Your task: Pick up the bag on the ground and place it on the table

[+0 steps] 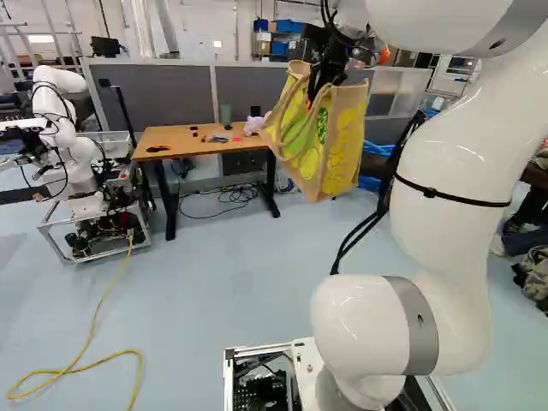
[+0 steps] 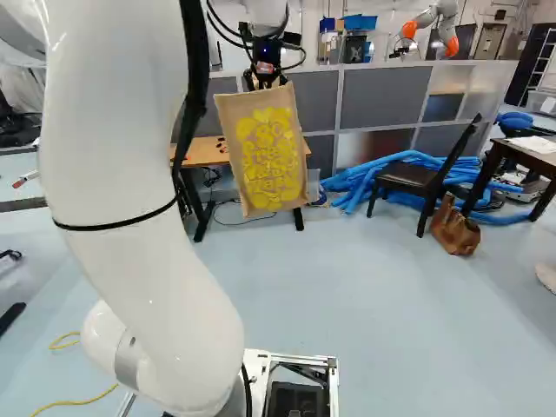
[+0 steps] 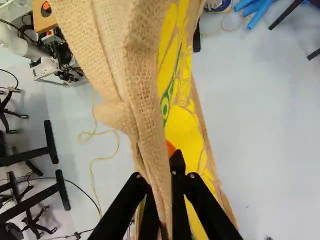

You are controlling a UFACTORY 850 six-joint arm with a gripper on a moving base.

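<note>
Hanging pinched in near-closed gripper (image 3: 162, 175), bag (image 1: 344, 141) is up, pickup done; TBD: placing on worktop (image 1: 184, 139), approx 11 o'clock ahead

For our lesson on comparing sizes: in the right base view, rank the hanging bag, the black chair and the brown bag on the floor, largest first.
1–2. Hanging bag and black chair: too alike to rank
3. Brown bag: clearly smallest
</note>
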